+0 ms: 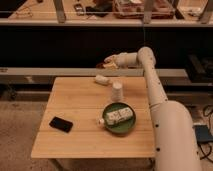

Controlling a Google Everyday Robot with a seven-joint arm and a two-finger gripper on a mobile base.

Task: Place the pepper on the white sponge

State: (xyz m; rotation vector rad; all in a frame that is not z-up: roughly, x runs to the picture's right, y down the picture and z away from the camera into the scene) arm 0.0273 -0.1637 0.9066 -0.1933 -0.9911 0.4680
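Arm (152,85) rises from lower right, bends at the elbow and reaches leftward. The gripper (107,62) hangs over the table's (75,135) far edge, just behind and above the white sponge (101,79). A reddish smudge at its tip is possibly the pepper (101,65); its grip cannot be told.

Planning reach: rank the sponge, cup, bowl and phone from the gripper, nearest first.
The gripper hangs over the wooden table's far edge.
1. Off-white rounded sponge block, just below it.
2. White upright cup, mid-table.
3. Round green bowl, nearer the front.
4. Flat black rectangular phone, front left.
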